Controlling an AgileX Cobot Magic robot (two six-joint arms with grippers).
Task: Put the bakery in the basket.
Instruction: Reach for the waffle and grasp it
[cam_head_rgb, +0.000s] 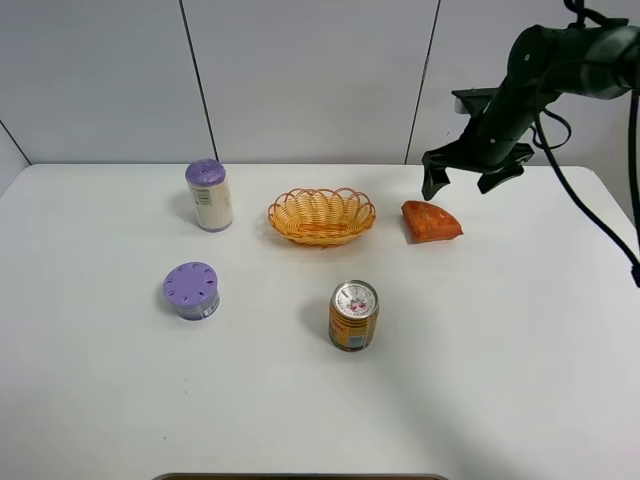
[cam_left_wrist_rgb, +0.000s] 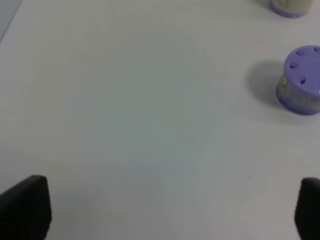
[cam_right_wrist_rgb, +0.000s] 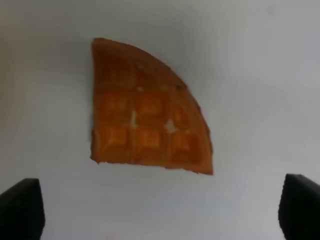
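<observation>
Bakery (cam_head_rgb: 431, 221) lies on counter (cam_head_rgb: 500, 350), at 3 o'clock of basket (cam_head_rgb: 321, 215), apart from it.
Long axis roughly 9–3, narrow tip toward 3, grid face up. Right tool (cam_head_rgb: 462, 186) above it, released, empty; left tool (cam_left_wrist_rgb: 160, 210) also released.

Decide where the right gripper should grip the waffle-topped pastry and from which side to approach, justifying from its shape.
Probably from straight above: the bakery lies flat, grid face up, near the raised, open right gripper. Pinch across its wide middle, straight edge against curved edge, not the narrow tip.
</observation>
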